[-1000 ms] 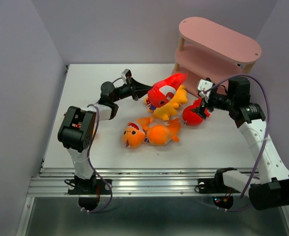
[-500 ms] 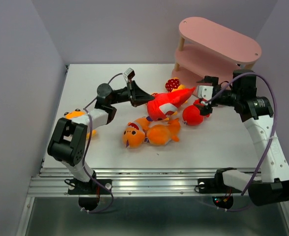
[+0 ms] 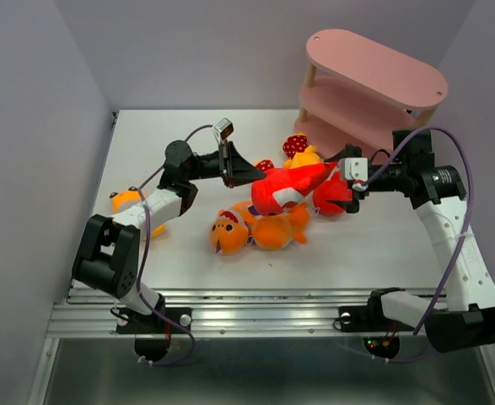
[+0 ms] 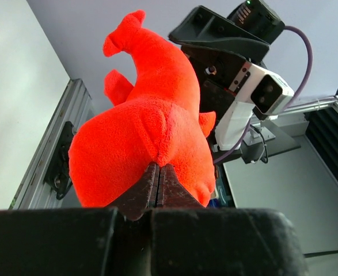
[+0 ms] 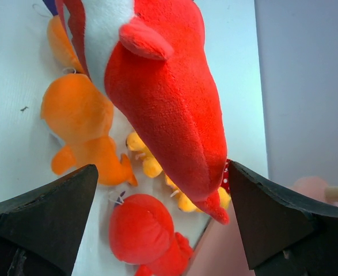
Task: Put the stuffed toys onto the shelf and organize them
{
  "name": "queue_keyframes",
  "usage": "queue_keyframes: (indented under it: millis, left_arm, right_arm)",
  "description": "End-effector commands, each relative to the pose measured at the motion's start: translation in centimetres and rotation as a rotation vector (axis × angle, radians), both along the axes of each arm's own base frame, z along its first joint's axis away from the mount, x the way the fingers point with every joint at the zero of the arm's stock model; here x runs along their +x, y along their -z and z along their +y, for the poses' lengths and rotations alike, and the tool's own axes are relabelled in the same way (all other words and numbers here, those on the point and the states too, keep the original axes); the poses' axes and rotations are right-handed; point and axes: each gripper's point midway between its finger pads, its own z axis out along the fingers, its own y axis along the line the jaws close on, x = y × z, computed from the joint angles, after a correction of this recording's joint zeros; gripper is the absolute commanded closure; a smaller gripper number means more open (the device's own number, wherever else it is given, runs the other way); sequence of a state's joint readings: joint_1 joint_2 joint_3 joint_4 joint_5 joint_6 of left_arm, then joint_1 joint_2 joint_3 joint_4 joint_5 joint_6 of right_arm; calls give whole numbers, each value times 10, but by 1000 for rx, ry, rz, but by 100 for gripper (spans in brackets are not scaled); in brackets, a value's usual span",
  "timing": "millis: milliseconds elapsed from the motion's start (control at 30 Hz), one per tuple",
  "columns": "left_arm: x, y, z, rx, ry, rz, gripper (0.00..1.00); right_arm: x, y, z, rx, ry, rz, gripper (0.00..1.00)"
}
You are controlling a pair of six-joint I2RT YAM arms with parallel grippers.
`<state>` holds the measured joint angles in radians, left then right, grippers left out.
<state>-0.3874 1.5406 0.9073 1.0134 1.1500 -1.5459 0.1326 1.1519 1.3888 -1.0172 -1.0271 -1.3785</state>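
My left gripper [image 3: 252, 176] [image 4: 158, 167] is shut on a fold of a red shark [image 3: 287, 186] [image 4: 151, 123] and holds it above the table, tail pointing right. My right gripper [image 3: 347, 180] [image 5: 161, 167] is open, and the shark's [image 5: 169, 98] tail end lies between its wide fingers. A second red shark [image 3: 331, 197] [image 5: 145, 237] lies on the table under it. Two orange sharks [image 3: 230, 233] [image 3: 282, 228] lie in front. Yellow figures with red dotted parts sit at the back [image 3: 301, 150], and another yellow figure at far left [image 3: 126, 200]. The pink shelf [image 3: 373, 72] stands at the back right.
The white table [image 3: 146, 143] ends at a metal rail [image 3: 255, 316] by the arm bases. Grey walls close in on the left, back and right. The shelf's lowest board [image 5: 215, 256] lies just beyond the second red shark.
My left gripper has carried the red shark up and toward the front. The right gripper came in around its tail. A yellow figure at far left is uncovered.
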Motion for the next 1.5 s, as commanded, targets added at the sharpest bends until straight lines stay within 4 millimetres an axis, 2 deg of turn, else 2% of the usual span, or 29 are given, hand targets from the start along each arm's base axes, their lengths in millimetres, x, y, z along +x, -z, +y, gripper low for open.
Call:
queue_keyframes:
  millis: [0, 133, 367, 433, 533, 567, 667, 700, 833, 967, 1133, 1200, 1233, 1267, 1333, 1400, 1467]
  left_arm:
    - [-24, -16, 1, -14, 40, -95, 100]
    - [-29, -14, -4, -7, 50, -91, 100]
    - [-26, -10, -17, 26, 68, -80, 100]
    - [-22, -11, -20, 27, 66, -78, 100]
    - [-19, -16, -22, 23, 62, -84, 100]
    - [-17, -19, -22, 19, 60, -91, 100]
    - [-13, -19, -24, 20, 57, -88, 100]
    - [-11, -17, -25, 22, 56, -83, 100]
    - [-6, -22, -28, 17, 45, -85, 100]
    - [1, -30, -30, 5, 29, -94, 100]
    - [7, -45, -32, -18, 5, -117, 100]
    - [5, -55, -30, -40, 0, -126, 86]
    - [4, -60, -29, -54, -6, -132, 76]
    - [2, -71, -26, -84, -21, -165, 68]
    - [-1, -86, -22, -127, -44, -198, 51]
    - [-2, -99, -13, -159, -73, -236, 39]
    - [-1, -111, -4, -195, -109, -290, 36]
  right_arm:
    - [4, -14, 5, 51, 14, -27, 0]
    - [7, -11, 8, 47, 15, -21, 0]
    - [-4, 15, 15, 7, -22, 15, 7]
    - [-8, 27, 17, -29, -34, 16, 16]
    - [-10, 38, 10, -80, -11, -3, 27]
    - [-9, 41, 8, -96, -7, -12, 35]
    - [-11, 50, 1, -139, 7, -22, 50]
    - [-13, 55, -1, -157, 10, -14, 52]
    - [-17, 58, -5, -180, 10, -28, 59]
    - [-21, 60, -5, -172, 8, -25, 71]
    - [-25, 63, 1, -105, 31, 43, 97]
    - [-26, 63, 4, -58, 62, 103, 99]
    - [-27, 63, 6, -37, 70, 125, 99]
    - [-34, 66, 8, 6, 94, 208, 99]
    - [-35, 61, 13, 58, 106, 240, 99]
    - [-38, 60, 16, 118, 144, 320, 99]
    - [-44, 60, 19, 171, 173, 410, 99]
